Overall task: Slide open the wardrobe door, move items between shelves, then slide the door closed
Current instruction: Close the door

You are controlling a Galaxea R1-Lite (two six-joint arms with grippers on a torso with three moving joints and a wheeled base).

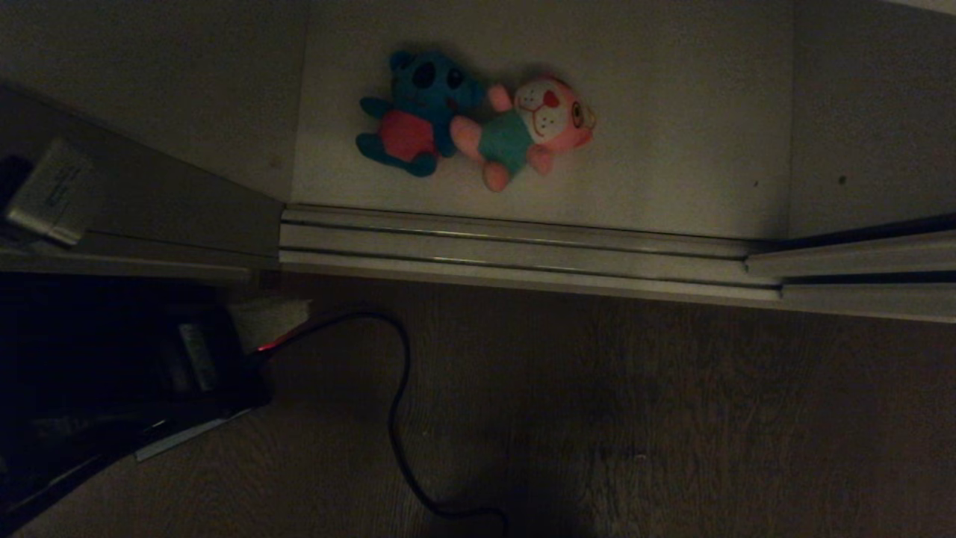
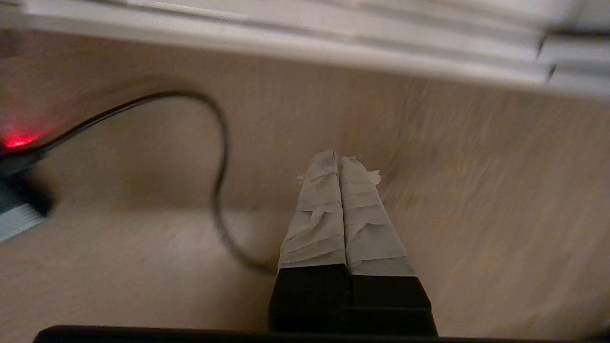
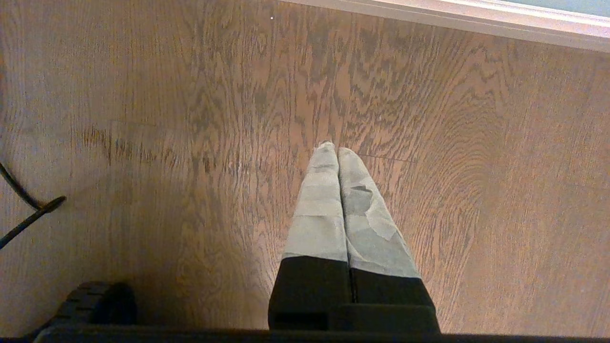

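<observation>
No text, brand, number or sign can be read anywhere in these views. The one candidate is a pale tag (image 1: 46,193) at the left edge of the head view, which bears a few dark marks (too dim and small to make out as letters). The pink plush toy (image 1: 526,131) has a red heart on its white face, a drawn shape and not writing.
</observation>
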